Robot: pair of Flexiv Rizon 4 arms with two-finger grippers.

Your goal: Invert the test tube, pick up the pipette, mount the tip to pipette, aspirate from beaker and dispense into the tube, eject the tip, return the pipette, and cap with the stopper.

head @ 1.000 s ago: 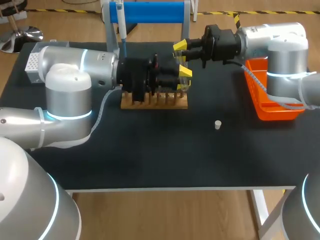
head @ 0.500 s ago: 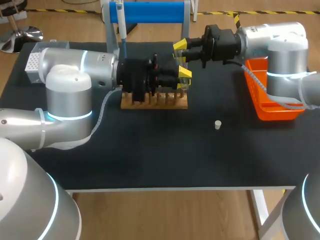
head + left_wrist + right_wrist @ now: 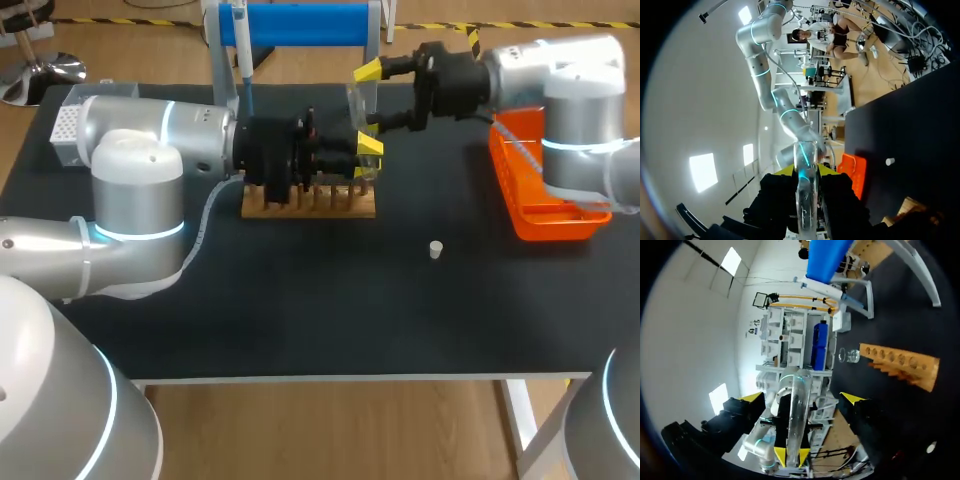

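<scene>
Head view: left gripper (image 3: 368,158) is clamped on the test tube (image 3: 357,105), just above the wooden rack (image 3: 310,203). Right gripper (image 3: 371,97) fingers stand wide apart either side of it, holding nothing; 0.5 s ago they were nearly closed. Treat the glass as light, stiff, slippery and fragile. Grip mid-body w/ min. force.

The matte black worktop (image 3: 300,310) carries a light wooden rack with a row of holes (image 3: 310,204) toward its back; a small white cylindrical stopper (image 3: 436,249) stands apart, nearer the front; an orange plastic basket (image 3: 548,215) sits at the right edge; a grey perforated box (image 3: 62,128) occupies the far left corner.
</scene>
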